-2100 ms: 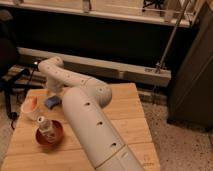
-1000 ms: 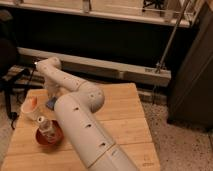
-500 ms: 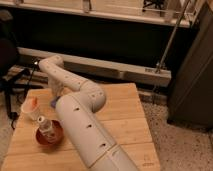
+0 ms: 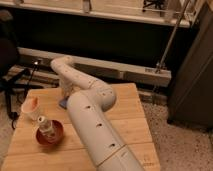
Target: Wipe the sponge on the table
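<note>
While the gripper (image 4: 65, 92) is reaching down at the far left part of the table (image 4: 131, 117), right at the sponge (image 4: 63, 104), the arm's own bulk is hiding it, so I cannot tell whether it is spread, pressed together or pinching the sponge. Only a blue edge of the sponge is showing, lying on the wood beside the arm. The risk is sitting just to the left: a pale orange cup (image 4: 30, 107) and a red bowl (image 4: 50, 136) holding a small bottle (image 4: 45, 125) are standing near, and any sweep straying toward them is risking a knock or a spill.
</note>
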Tool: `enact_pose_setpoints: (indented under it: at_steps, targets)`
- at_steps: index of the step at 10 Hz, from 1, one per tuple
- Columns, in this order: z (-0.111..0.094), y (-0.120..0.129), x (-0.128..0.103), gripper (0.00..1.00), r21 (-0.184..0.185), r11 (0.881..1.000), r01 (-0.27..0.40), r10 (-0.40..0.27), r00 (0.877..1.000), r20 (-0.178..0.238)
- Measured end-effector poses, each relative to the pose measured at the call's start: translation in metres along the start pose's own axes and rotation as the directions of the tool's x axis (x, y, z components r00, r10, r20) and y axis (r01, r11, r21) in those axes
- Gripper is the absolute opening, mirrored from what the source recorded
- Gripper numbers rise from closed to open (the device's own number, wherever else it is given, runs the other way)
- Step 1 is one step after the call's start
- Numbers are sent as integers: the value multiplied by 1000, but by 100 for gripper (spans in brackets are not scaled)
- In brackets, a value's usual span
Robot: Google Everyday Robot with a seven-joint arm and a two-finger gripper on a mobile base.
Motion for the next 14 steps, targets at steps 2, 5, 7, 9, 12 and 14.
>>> enact_pose_setpoints:
  at_steps: [2,5,7,9,12,14]
  targets:
    - [1,34,9,23,-34,999,-26,25,1000,-8]
    - [1,84,9,23,-88,994,-56,55,998,-16]
    - [4,106,-7,23,-155,988,-4,2,1000,-14]
    - [14,106,-50,23,-250,957,145,-144,989,24]
    - [34,79,-106,23,-325,885,333,-324,942,82]
    - [43,49,-123,23,-325,865,382,-376,923,84]
